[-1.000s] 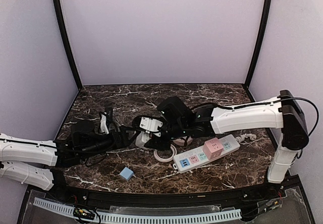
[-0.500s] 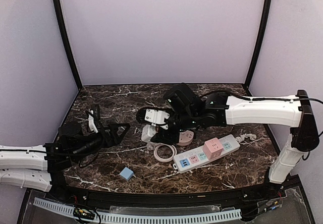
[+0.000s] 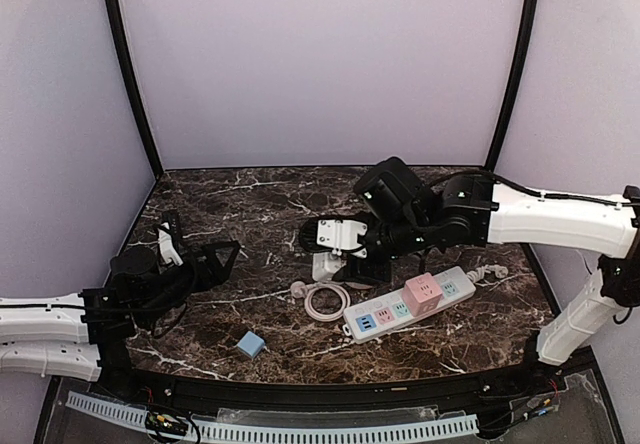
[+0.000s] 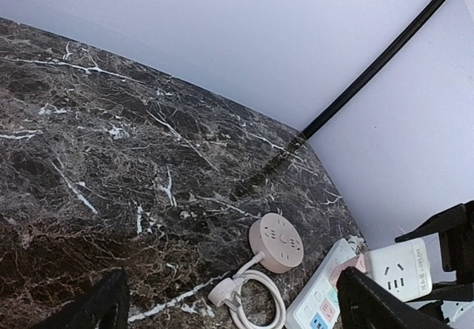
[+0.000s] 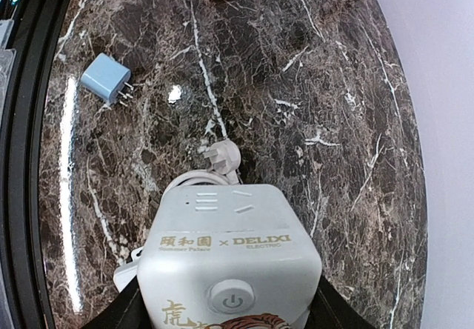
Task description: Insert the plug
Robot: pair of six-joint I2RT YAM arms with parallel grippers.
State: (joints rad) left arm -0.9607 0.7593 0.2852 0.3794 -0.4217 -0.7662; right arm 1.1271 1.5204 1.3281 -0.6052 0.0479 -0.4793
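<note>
My right gripper (image 3: 345, 236) is shut on a white cube socket (image 3: 335, 234) and holds it above the table; a white piece (image 3: 323, 265) hangs under it. In the right wrist view the cube (image 5: 229, 255) fills the space between the gripper (image 5: 229, 308) fingers. Below it lies a pale pink plug (image 5: 222, 155) on a coiled cord (image 3: 327, 301) that runs to a round pink socket (image 4: 275, 241). The white power strip (image 3: 400, 309) carries a pink cube (image 3: 422, 292). My left gripper (image 3: 195, 252) stands open at the left with nothing in it, far from the plug (image 4: 224, 292).
A small blue charger (image 3: 250, 344) lies near the front edge, also in the right wrist view (image 5: 106, 78). The strip's cord end (image 3: 490, 272) lies at the right. Black frame posts (image 3: 130, 74) and walls close in the back corners.
The right arm has carried the white cube to the right and a little farther back, off the coiled cord. The left arm has drawn back to the left, its gripper still open.
</note>
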